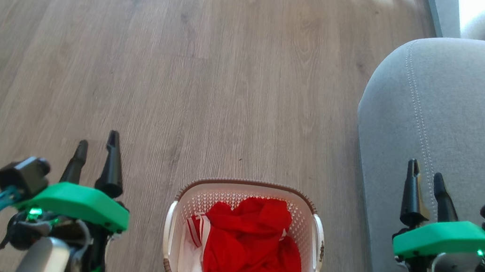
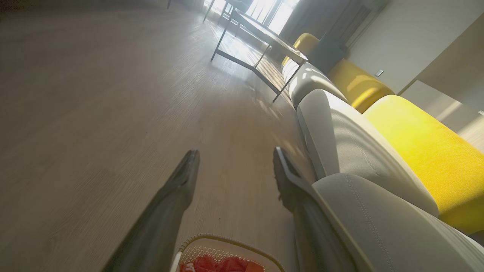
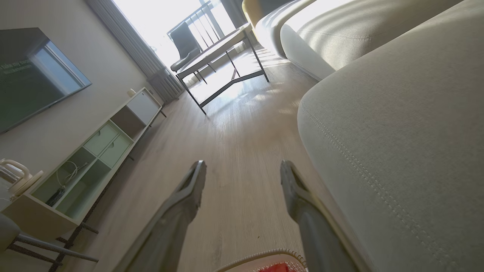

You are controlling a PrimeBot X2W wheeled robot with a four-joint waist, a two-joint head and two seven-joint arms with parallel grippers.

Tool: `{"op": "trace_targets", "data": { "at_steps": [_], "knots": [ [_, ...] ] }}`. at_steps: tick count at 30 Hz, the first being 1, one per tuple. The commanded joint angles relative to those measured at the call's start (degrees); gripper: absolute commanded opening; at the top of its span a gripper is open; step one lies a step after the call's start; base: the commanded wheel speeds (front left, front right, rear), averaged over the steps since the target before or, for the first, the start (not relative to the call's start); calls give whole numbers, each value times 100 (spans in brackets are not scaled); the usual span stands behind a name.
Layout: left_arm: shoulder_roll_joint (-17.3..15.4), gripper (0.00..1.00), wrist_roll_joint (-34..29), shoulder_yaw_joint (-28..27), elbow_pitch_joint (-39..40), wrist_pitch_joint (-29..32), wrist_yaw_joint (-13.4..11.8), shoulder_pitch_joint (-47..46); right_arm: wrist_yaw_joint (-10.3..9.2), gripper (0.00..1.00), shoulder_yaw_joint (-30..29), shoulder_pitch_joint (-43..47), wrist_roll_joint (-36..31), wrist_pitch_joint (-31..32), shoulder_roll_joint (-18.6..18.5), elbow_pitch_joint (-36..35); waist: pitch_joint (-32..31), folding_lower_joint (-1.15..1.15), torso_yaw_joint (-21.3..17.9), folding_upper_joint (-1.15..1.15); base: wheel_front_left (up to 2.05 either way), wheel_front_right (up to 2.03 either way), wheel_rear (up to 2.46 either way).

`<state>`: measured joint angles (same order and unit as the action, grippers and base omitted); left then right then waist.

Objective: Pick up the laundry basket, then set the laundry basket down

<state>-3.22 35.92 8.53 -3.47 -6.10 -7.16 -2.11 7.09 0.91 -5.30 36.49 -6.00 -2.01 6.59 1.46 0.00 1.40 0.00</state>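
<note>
Head view first: the laundry basket (image 1: 245, 183) stands on the wood-plank floor (image 1: 188, 52), low in the picture and between the two arms, its near rim cut by the bottom edge. Red and white clothes (image 1: 255, 247) fill it, and a white handle (image 1: 317, 244) shows on each side. The left gripper (image 1: 98, 140) hangs to the basket's left and the right gripper (image 1: 425, 169) to its right, beside a grey sofa (image 1: 452, 127). Both are apart from the basket, fingers parted and holding nothing.

Left wrist view adds the room beyond: a row of grey seats backed by yellow cushions (image 2: 416, 143), and a thin-legged table (image 2: 264, 37) further on in strong window light. The gripper's two dark fingers stand wide apart. A sliver of the basket's rim and red cloth peeks up between them at the bottom edge. The floor here is smeared by blur.

Right wrist view gives the other wall: a dark television (image 3: 34, 71), a pale low cabinet (image 3: 94, 151) with open shelves beneath it, and a chair (image 3: 185, 43) by the bright window. A white object at the far left is too cut off to name. These fingers also gape, with the basket's rim barely in at the bottom.
</note>
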Motion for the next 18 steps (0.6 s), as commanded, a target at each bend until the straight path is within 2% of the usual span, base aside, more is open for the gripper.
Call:
{"op": "trace_targets", "data": {
  "at_steps": [1, 11, 18],
  "knots": [
    [-93, 100, -181, -43, 167, -74, -38, -352, 25, 100, 123, -327, -185, -84, -55, -208, -3, 0, -1, 0, 0, 0, 0],
    [-400, 100, -888, 804, -534, -242, -202, -520, 28, 100, 368, -395, -1125, -252, -61, 27, -36, 0, 2, 0, 0, 0, 0],
    [-397, 100, -1266, 985, -741, -359, -410, -631, 30, 100, 513, -448, -1689, -369, -66, 273, -67, 0, 8, 0, 0, 0, 0]
  ]
}}
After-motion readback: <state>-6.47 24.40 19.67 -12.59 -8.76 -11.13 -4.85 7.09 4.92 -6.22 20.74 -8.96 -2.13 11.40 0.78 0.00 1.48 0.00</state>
